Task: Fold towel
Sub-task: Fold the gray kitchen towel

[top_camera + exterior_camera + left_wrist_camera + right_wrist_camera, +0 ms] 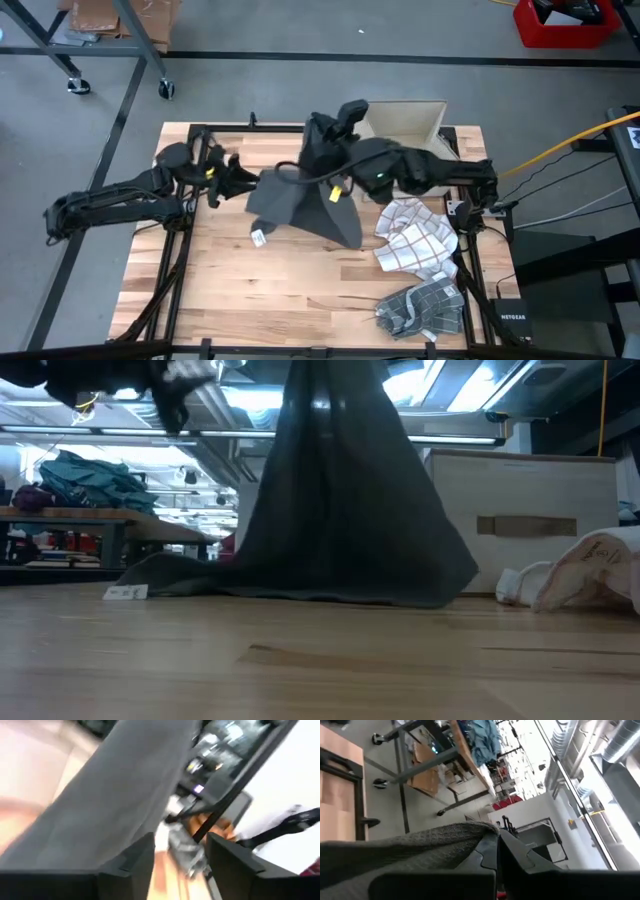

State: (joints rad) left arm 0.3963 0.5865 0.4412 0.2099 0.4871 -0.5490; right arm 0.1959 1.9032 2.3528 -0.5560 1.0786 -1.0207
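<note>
The dark grey towel (305, 200) hangs over the middle of the wooden counter (300, 290). Its upper edge is lifted high, and its lower part spreads out on the counter in a wide, tent-like shape. In the low view the towel (340, 500) falls from above as a broad dark curtain and its bottom edge lies on the wood. A small white label (125, 592) at one lower corner lies flat on the counter.

The right gripper (340, 125) is above the back middle of the counter, and its jaws are clenched on the upper edge of the towel. In the right wrist view the knitted cloth (410, 847) goes directly between the two dark fingers (520, 857), which are pressed together.

The left gripper (232, 178) is just beside the left edge of the towel, raised above the counter. Its jaws are released: in the left wrist view the two fingers (132, 865) stand apart, and the grey cloth (115, 795) is in front of them, not between them.

On the right side of the counter lies a crumpled white checked cloth (415, 235), and near the front right corner there is a grey checked cloth (422, 305). A beige box (405, 122) stands at the back right, behind the right arm.
</note>
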